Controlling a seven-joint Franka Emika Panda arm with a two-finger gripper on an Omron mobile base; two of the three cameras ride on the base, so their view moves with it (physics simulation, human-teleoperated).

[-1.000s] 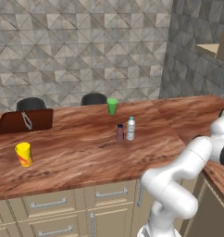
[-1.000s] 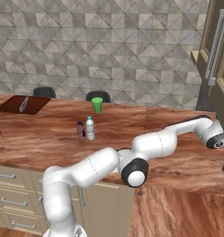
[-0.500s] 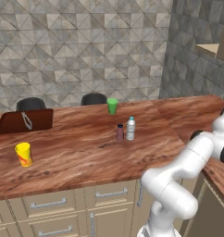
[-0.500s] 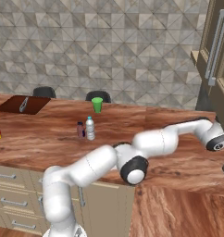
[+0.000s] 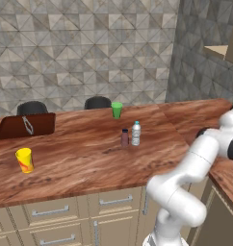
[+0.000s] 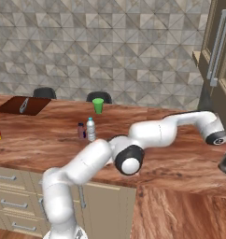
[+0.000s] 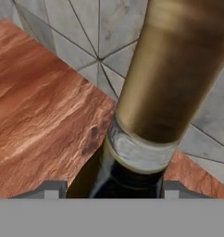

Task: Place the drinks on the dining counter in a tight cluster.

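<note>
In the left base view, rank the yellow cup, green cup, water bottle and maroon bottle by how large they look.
1. yellow cup, though it stands nearer the camera, which flatters it
2. water bottle
3. green cup and maroon bottle look alike; the cup stands farther back, so I won't rank them.

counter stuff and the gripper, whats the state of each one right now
wine bottle: between the gripper's fingers, close up in the hand view
gripper: shut on the wine bottle
water bottle: upright, cap on
brown bottle: upright, beside the water bottle
green cup: upright
yellow cup: upright
counter: holds all of these but the gripper and the wine bottle
</note>
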